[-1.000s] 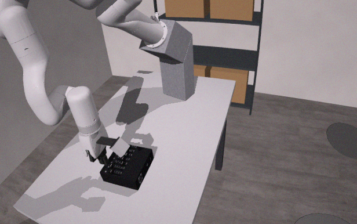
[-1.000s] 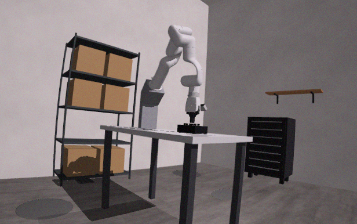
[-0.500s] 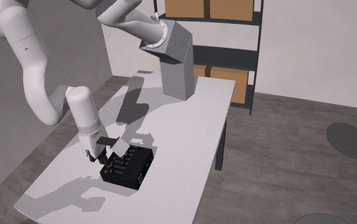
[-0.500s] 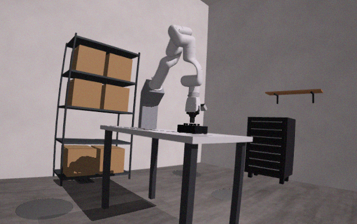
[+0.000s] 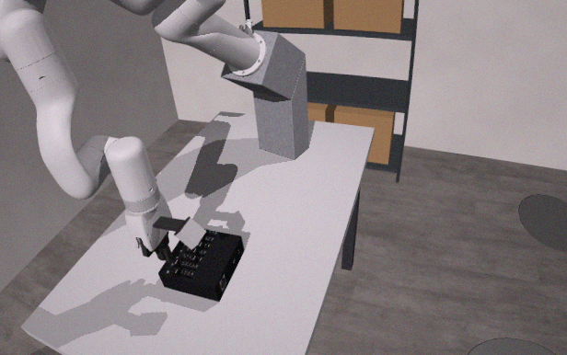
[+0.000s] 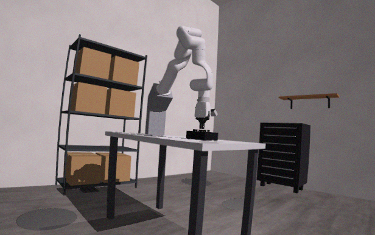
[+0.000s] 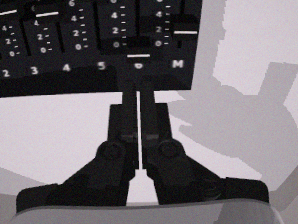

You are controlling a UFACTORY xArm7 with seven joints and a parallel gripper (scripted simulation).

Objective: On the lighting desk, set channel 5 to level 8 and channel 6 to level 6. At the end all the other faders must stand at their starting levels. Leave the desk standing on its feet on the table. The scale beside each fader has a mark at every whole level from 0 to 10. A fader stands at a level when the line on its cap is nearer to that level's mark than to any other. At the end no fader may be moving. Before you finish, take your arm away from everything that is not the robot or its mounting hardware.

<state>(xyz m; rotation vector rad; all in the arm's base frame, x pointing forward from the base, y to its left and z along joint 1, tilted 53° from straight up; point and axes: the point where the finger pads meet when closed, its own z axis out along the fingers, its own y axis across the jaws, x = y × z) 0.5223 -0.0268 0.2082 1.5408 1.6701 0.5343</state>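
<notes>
Wrist view: gripper (image 7: 139,90) fingers pressed together, empty, at lighting desk (image 7: 100,76) front edge.

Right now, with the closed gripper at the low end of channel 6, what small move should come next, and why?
Probably a short push away from the labels, up the scale. The shut black gripper is lined up just below the channel 6 fader cap, whose white line stands near the bottom of its slot on the black lighting desk, well under level 6. The fingers hold nothing.
</notes>
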